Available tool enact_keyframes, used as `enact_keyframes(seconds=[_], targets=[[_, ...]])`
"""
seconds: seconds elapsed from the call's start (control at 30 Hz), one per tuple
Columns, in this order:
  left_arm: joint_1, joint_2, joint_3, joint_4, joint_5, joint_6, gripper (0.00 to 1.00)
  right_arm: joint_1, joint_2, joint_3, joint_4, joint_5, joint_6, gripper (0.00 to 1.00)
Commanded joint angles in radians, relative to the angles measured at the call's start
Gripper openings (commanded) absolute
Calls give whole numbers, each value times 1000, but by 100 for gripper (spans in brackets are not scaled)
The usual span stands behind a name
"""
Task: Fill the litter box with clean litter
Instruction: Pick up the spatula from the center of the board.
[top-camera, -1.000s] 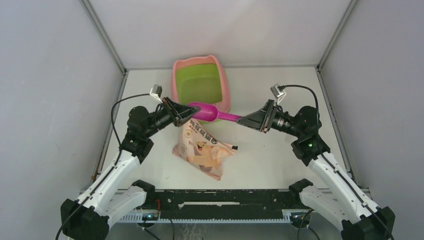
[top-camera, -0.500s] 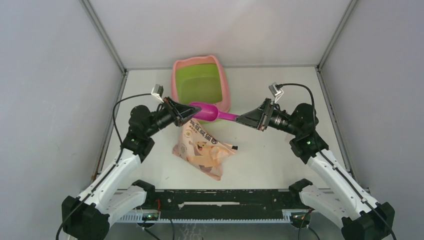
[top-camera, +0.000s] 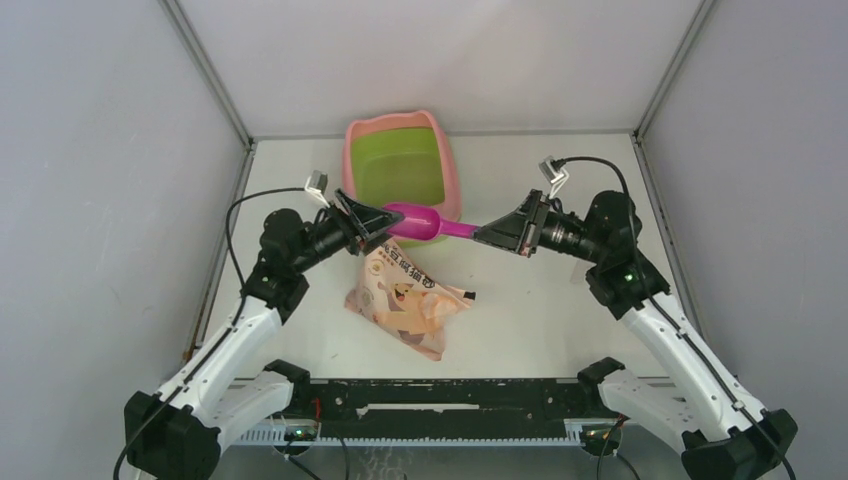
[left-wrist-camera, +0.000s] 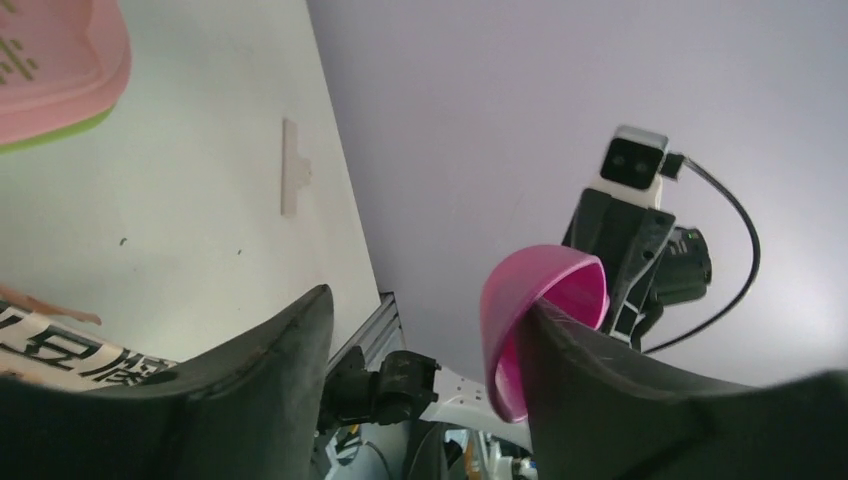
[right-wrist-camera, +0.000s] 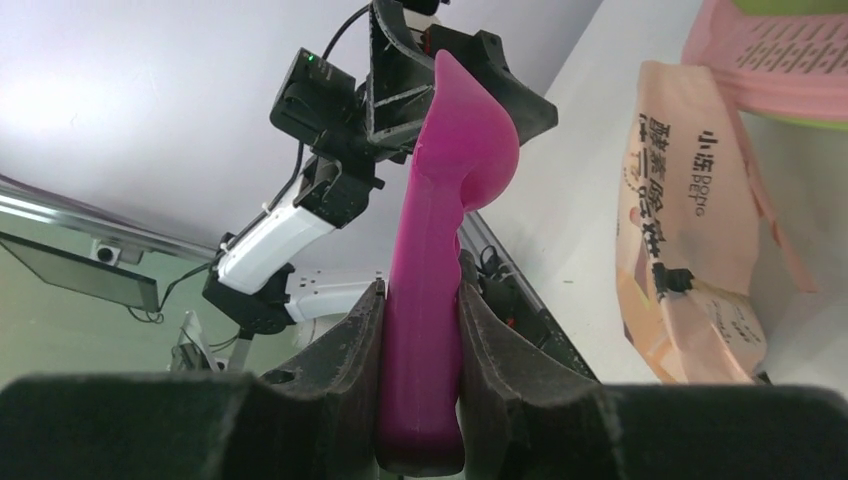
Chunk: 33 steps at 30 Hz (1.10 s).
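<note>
Litter box (top-camera: 352, 170) unfilled, scoop (top-camera: 430, 228) in my right claw (top-camera: 484, 236)
It sits at the far edge of the worktop (top-camera: 560, 320), long axis running near to far, eared end away from me, grid end toward me; no litter shows in its green basin. My right claw clamps the scoop's handle, my left claw (top-camera: 382, 220) stands open at the bowl; the bag (top-camera: 405, 300) lies mid-worktop, so scooping and filling all remain.

Bag (top-camera: 408, 300) before litter box (top-camera: 395, 121)

Near end of litter box (top-camera: 350, 165) behind scoop (top-camera: 415, 222).
</note>
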<state>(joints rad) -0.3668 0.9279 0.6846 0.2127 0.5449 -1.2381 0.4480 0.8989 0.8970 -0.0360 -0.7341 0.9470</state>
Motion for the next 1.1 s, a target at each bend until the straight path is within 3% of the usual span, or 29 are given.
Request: enact_keyframes(seconds=[0.0,0.1,0.23,0.4,0.53,0.8,1.07], targets=[[47,-11,59,-91,-21,111,76,-63,-57,77,-183,-37,-96,0],[97,-21,88,-192,-39,195,80,-137,-84,79,-266,-67,-131,0],[140,-23,146,-468,-171,382,82,-214,-96,116,-439,-59,-234,0],[158,11,170,-592,-279,526,82,-252,-109,121,-542,-44,-295,0],[157,51,164,-591,-312,590,83,-266,-118,122,-596,-37,-335,0],[158,187,174,-422,-324,646,83,-320,-132,113,-683,-47,-395,0],[158,327,295,-469,-206,613,83,-386,-143,103,-745,-87,-435,0]])
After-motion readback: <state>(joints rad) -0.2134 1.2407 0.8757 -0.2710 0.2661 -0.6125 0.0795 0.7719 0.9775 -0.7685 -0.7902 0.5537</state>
